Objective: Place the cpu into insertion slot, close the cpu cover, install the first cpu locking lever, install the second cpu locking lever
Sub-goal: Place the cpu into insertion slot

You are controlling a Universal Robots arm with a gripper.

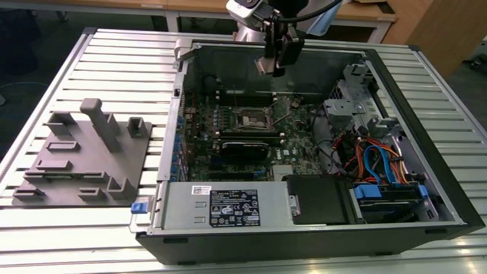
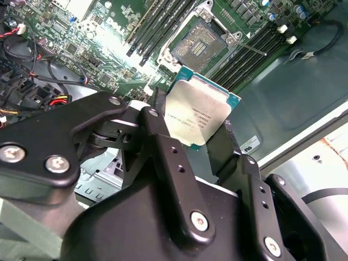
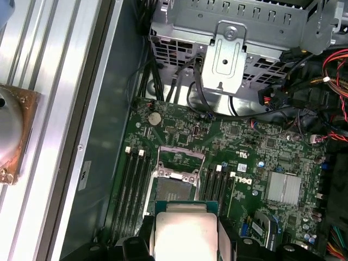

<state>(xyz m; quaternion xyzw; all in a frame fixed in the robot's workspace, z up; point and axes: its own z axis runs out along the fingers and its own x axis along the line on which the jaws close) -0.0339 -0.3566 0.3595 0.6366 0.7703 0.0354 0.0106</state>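
My gripper point(image 1: 275, 61) hangs over the open computer case point(image 1: 426, 142), near its rear wall, shut on the cpu point(image 1: 263, 65). In both wrist views the cpu point(image 2: 200, 111) point(image 3: 182, 235) shows its pale silver face, clamped at two opposite edges between the black fingers point(image 2: 159, 103). The insertion slot point(image 1: 251, 119) point(image 2: 202, 46) point(image 3: 171, 191) lies bare on the green motherboard below, a short way off from the chip. The cpu cover point(image 3: 182, 154) stands raised at one side of the slot. A thin lever point(image 2: 255, 50) lies beside the slot.
Long black memory slots point(image 3: 133, 179) flank the socket. A metal drive cage point(image 1: 354, 97) and coloured cables point(image 1: 373, 160) fill the case at the exterior view's right; the power supply point(image 1: 228, 206) sits at the front. A grey fixture plate point(image 1: 84, 157) rests on the slatted table.
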